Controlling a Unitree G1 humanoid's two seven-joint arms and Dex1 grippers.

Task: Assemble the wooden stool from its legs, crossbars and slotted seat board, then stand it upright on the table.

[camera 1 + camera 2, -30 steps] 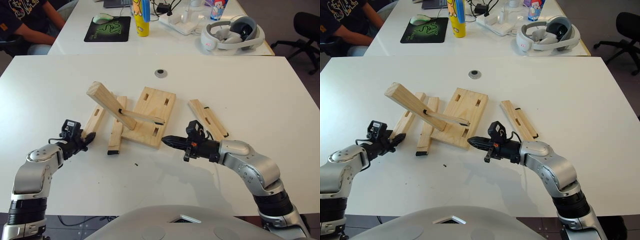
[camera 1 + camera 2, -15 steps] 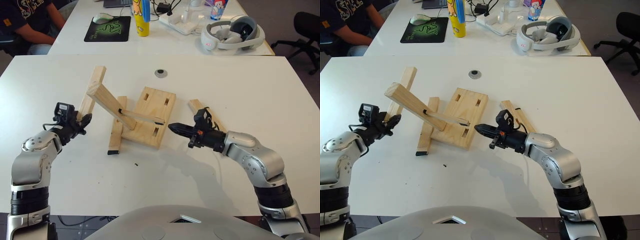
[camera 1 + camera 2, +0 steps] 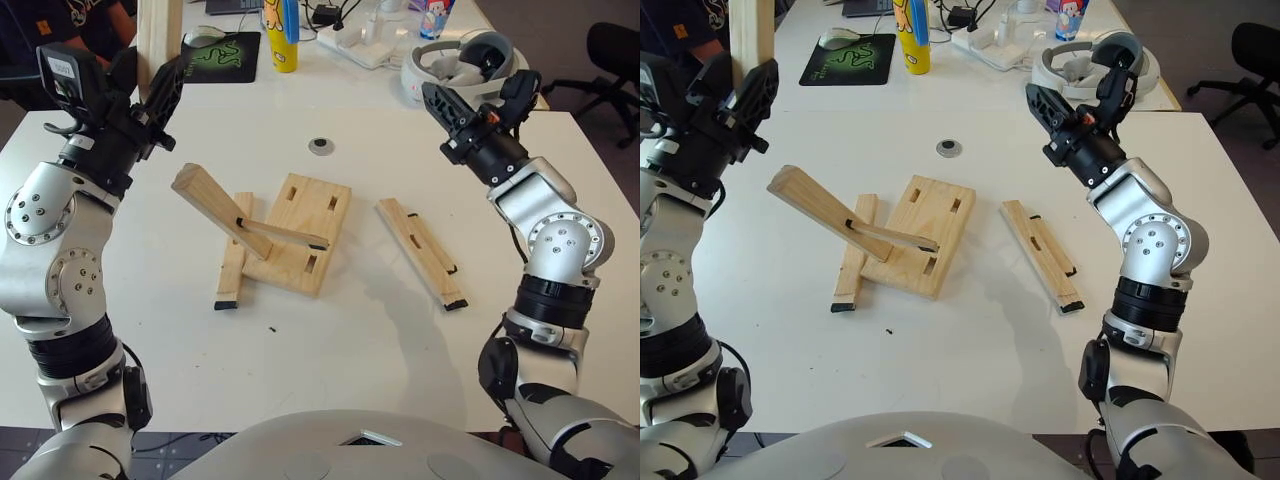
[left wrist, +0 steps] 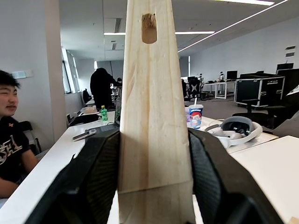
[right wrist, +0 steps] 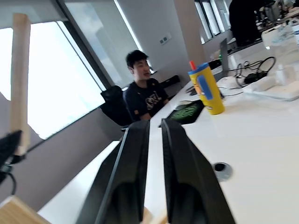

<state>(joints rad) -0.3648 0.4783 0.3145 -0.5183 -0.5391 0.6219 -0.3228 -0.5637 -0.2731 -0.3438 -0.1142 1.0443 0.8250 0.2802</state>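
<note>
Left jaws high, clamping upright leg (image 3: 158, 38)

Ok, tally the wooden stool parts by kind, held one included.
Legs: 4 (held leg, propped leg, flat leg, right-side leg)
Crossbars: 2 (propped leg's crossbar, right-side crossbar)
Seat boards: 1 (seat board)
Total: 7

Seat board (image 3: 298, 232): flat on the table (image 3: 560, 300), near its middle
Tilted leg (image 3: 207, 205): left of the board, its crossbar (image 3: 285, 237) lying over the board
Flat leg (image 3: 233, 265): under the tilted leg, just beside the board's left edge
Loose leg (image 3: 421, 252): right of the board, apart from it
Held leg (image 3: 157, 35): upright in the left gripper (image 3: 148, 80), above the table's far left
</note>
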